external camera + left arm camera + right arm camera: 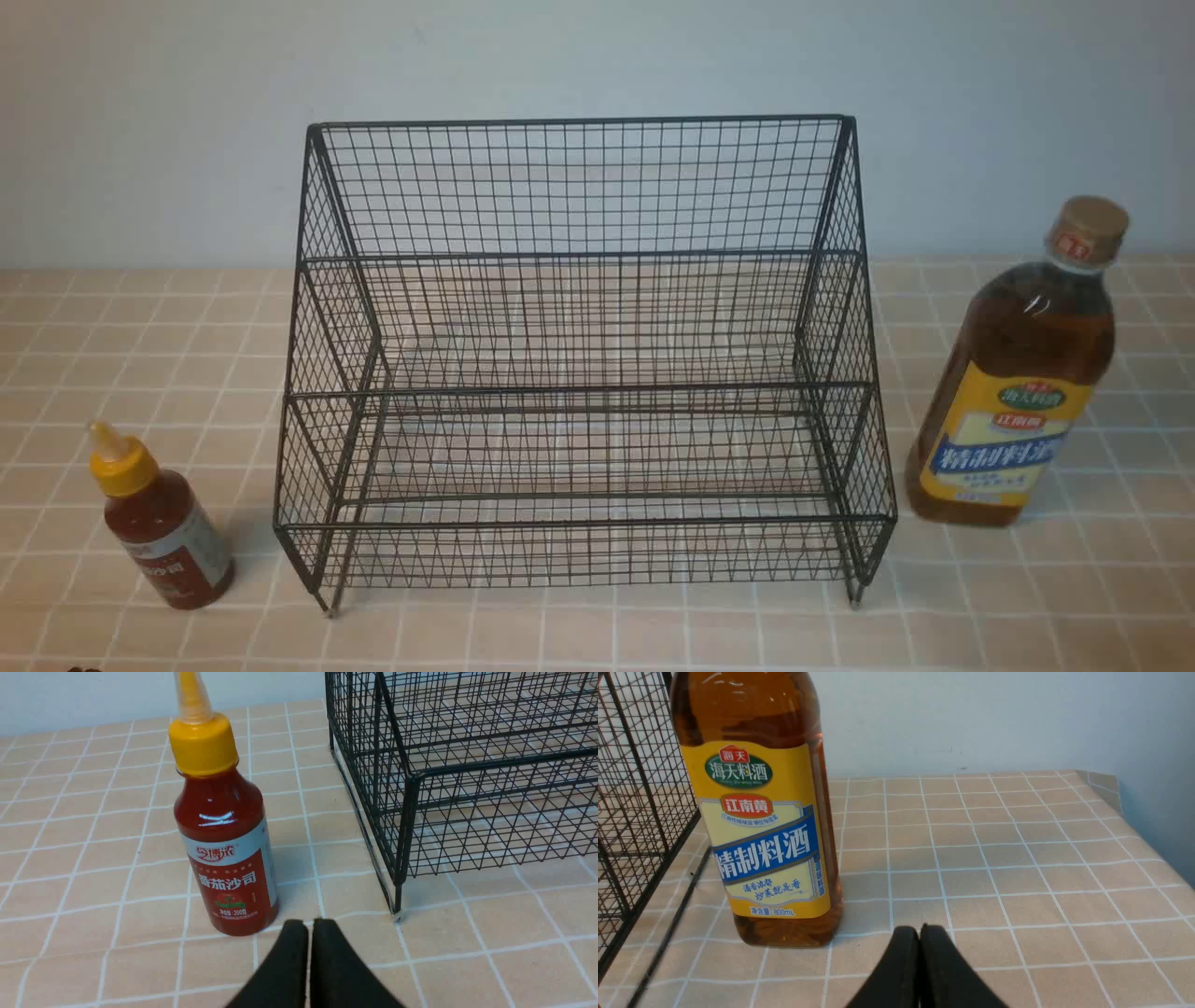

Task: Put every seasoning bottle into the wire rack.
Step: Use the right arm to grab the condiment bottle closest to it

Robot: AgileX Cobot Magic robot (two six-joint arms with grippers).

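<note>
The black wire rack (583,373) stands mid-table with all three tiers bare; its corner shows in the left wrist view (467,765) and its side in the right wrist view (635,812). A small red-sauce bottle (159,523) (224,830) with a yellow nozzle cap stands upright left of the rack. A tall amber bottle (1018,373) (761,812) with a tan cap and yellow-blue label stands upright right of it. My left gripper (309,924) is shut and empty, short of the red bottle. Short of the amber bottle, my right gripper (920,929) is shut and empty. Neither arm shows in the front view.
A tan checked tablecloth (597,635) covers the table, with a pale wall (597,56) behind. The table's right edge (1134,812) lies beyond the amber bottle.
</note>
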